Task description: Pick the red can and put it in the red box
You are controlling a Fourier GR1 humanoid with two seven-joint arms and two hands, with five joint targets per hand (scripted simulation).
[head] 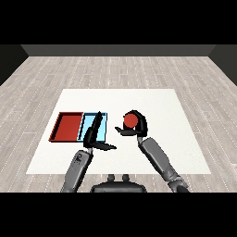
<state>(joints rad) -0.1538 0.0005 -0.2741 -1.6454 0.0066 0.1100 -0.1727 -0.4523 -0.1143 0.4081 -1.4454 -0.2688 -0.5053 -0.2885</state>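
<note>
Two grey forearms rise from the lower corners of the frame, each ending in a black hand, over a white table [152,152] that fills the middle of the frame. Beyond the table lies a grey plank floor [115,69].

At lower left of centre, the left hand [95,134] has its fingers held straight and pointing toward the top of the frame, with the thumb stuck out sideways to the right. It holds nothing. Its fingers overlap the light blue tray in the picture; whether they touch it cannot be told.

Right of centre, the right hand [138,126] is curled round the red can [130,121], fingers arching over the can's right side and thumb reaching across below it. The can's round red top faces the viewer. Whether the can rests on the table or is lifted off it cannot be told. It sits to the right of both trays, apart from them.

Left of centre, the red tray [68,127] and the light blue tray [102,125] lie side by side, touching, red on the left. Nothing shows inside the red tray. The visible part of the blue tray also holds nothing; the left hand hides its middle.
</note>
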